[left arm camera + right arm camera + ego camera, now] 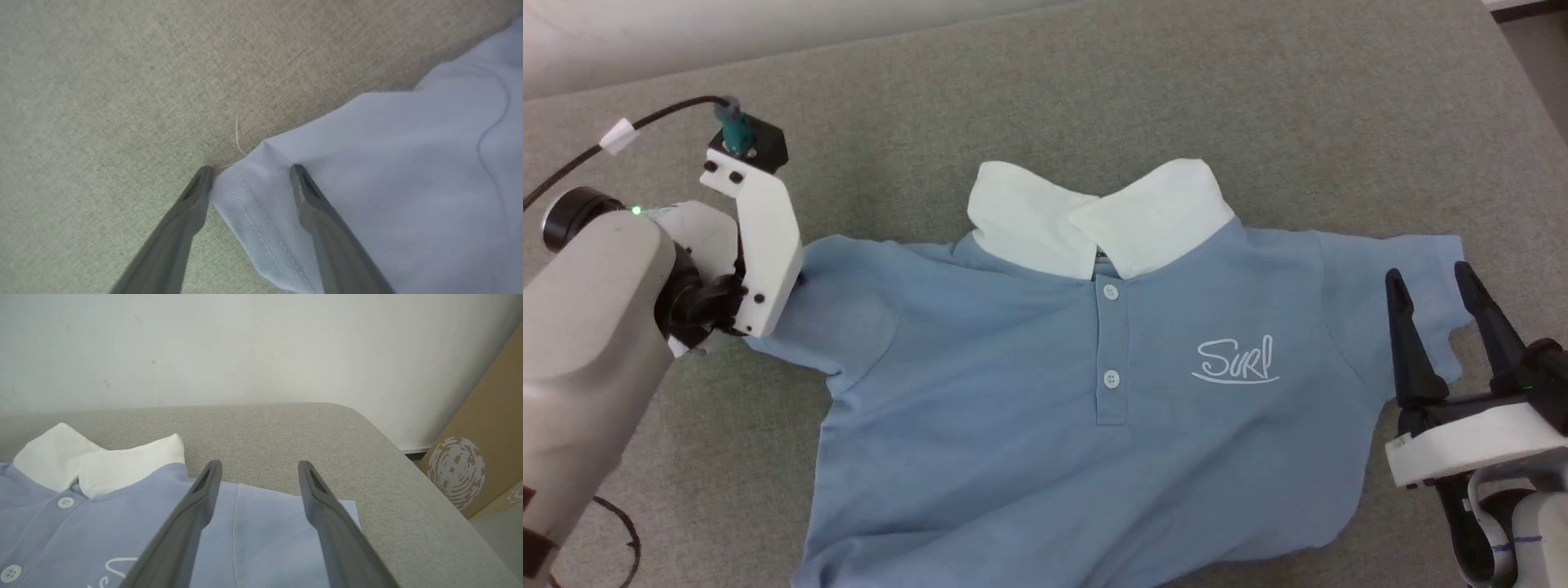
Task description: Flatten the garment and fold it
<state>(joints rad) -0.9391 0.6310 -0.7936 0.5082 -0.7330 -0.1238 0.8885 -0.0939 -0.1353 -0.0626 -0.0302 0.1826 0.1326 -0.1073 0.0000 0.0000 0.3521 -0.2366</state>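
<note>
Garment (1013,457): lying front side up on the grey cloth-covered surface (1258,98), spreading mostly flat, running out past the near edge of the head view.
Collar (1094,212): lying at the far end, white, both flaps turning outward.
Placket: carrying an upper button (1110,292) and a lower button (1111,378), both white.
Logo (1237,361): sitting on the chest in white script, on the robot's right of the placket.
Left gripper (250,179): standing released, spreading wide and straddling the hemmed corner of the left-hand sleeve (367,183); one fingertip sitting just beside the hem over bare surface, the other over the blue cloth; clamping nothing, contact with the cloth being impossible to tell.
Right gripper (1429,282): standing released as well, hovering over the right-hand sleeve (1356,310), pointing toward the far edge, grasping nothing.
Background: pale wall (245,347) rising behind the surface, cardboard box (482,457) leaning beyond its rounded corner.
</note>
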